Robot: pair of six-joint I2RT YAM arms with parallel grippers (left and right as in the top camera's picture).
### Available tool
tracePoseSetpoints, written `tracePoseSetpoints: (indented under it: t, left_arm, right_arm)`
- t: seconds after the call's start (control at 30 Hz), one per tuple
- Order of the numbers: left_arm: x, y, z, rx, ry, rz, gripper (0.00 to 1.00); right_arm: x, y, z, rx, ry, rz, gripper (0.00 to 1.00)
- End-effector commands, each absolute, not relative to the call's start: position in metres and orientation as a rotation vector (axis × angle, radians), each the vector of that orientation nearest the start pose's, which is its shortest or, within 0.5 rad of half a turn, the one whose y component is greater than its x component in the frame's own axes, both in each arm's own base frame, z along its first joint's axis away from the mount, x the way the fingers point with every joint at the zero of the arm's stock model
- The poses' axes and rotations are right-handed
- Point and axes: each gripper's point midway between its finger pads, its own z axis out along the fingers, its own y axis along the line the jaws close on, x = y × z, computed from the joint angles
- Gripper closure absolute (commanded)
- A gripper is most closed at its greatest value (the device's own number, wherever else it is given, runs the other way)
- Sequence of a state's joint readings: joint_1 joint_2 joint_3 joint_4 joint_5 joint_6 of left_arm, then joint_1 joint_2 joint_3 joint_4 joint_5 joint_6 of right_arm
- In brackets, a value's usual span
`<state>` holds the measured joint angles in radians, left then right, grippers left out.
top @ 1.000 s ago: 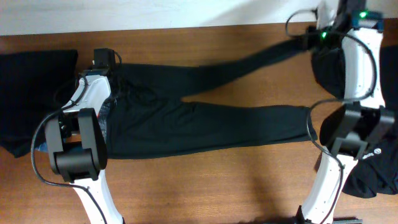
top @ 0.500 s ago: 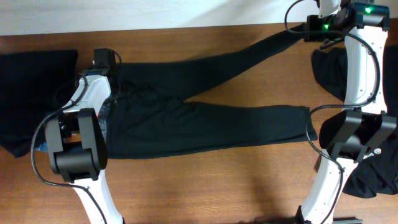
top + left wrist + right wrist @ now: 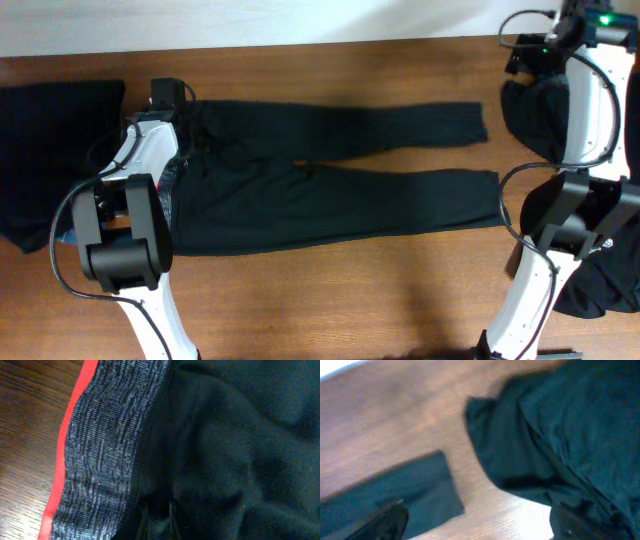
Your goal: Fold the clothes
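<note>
The black trousers [image 3: 330,185] lie flat across the wooden table, waist to the left and both legs stretched right. Their grey waistband [image 3: 100,445] with a red edge fills the left of the left wrist view. My left gripper [image 3: 159,521] is shut on a fold of the trousers' black fabric just inside the waistband; from overhead it sits at the waist [image 3: 188,118]. My right gripper [image 3: 480,527] stands wide open with nothing between its fingers, above bare wood just past the upper leg's hem [image 3: 415,490]. From overhead it hangs at the far right back [image 3: 522,62].
A heap of black clothes [image 3: 530,110] lies under the right arm, seen close in the right wrist view [image 3: 560,425]. A black garment [image 3: 50,150] lies at the left edge, and more black fabric [image 3: 600,290] at the front right. The table's back edge [image 3: 300,45] meets a white wall.
My right gripper has opened and let go of the upper trouser leg, which now lies flat and straight on the table. The right arm moved further right. The left arm has not moved.
</note>
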<state>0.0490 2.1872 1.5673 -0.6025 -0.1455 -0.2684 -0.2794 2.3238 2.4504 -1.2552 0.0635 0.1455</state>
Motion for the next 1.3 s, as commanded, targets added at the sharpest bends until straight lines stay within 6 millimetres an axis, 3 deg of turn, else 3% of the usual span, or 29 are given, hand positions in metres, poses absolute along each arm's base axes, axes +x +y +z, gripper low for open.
tracePoseSetpoints:
  t: [0.0, 0.07, 0.2, 0.3, 0.33, 0.47, 0.6, 0.7, 0.83, 1.1, 1.13, 1.17, 1.2, 1.27]
  left_arm:
    - [0.485, 0.052, 0.002, -0.471, 2.754, 0.154, 0.85]
    - [0.485, 0.051, 0.002, -0.471, 2.754, 0.154, 0.85]
    - [0.485, 0.052, 0.002, -0.471, 2.754, 0.154, 0.85]
    - [0.485, 0.051, 0.002, -0.47, 2.754, 0.154, 0.85]
    - [0.485, 0.051, 0.002, -0.47, 2.754, 0.154, 0.85]
    - [0.485, 0.051, 0.002, -0.47, 2.754, 0.154, 0.85]
    - [0.486, 0.051, 0.002, -0.47, 2.754, 0.154, 0.85]
    - [0.485, 0.051, 0.002, -0.47, 2.754, 0.155, 0.85]
    - [0.486, 0.051, 0.002, -0.47, 2.754, 0.154, 0.85]
    - [0.485, 0.051, 0.002, -0.471, 2.754, 0.154, 0.85]
    - [0.486, 0.051, 0.002, -0.47, 2.754, 0.154, 0.85]
    - [0.486, 0.051, 0.002, -0.471, 2.753, 0.154, 0.85]
    - [0.486, 0.051, 0.002, -0.471, 2.753, 0.154, 0.85]
    - [0.485, 0.051, 0.002, -0.47, 2.754, 0.154, 0.85]
  right_arm:
    - [0.513, -0.163, 0.164, 0.588, 2.675, -0.154, 0.01]
    - [0.513, -0.157, 0.163, 0.551, 2.689, -0.113, 0.01]
    - [0.526, -0.127, 0.16, 0.319, 2.698, 0.101, 0.01]
    - [0.534, -0.122, 0.146, 0.275, 2.703, 0.153, 0.01]
    - [0.537, -0.12, 0.138, 0.26, 2.71, 0.172, 0.0]
    - [0.548, -0.107, 0.09, 0.2, 2.762, 0.251, 0.19]
    - [0.555, -0.095, 0.043, 0.177, 2.814, 0.273, 0.2]
    - [0.561, -0.086, 0.02, 0.154, 2.827, 0.28, 0.2]
    - [0.569, -0.076, 0.006, 0.125, 2.822, 0.28, 0.21]
    - [0.573, -0.08, 0.001, 0.126, 2.814, 0.253, 0.23]
    - [0.572, -0.082, -0.002, 0.13, 2.822, 0.229, 0.26]
    - [0.571, -0.084, -0.003, 0.133, 2.826, 0.216, 0.37]
    - [0.57, -0.085, -0.006, 0.137, 2.836, 0.202, 0.57]
    - [0.568, -0.086, -0.011, 0.147, 2.847, 0.201, 0.8]
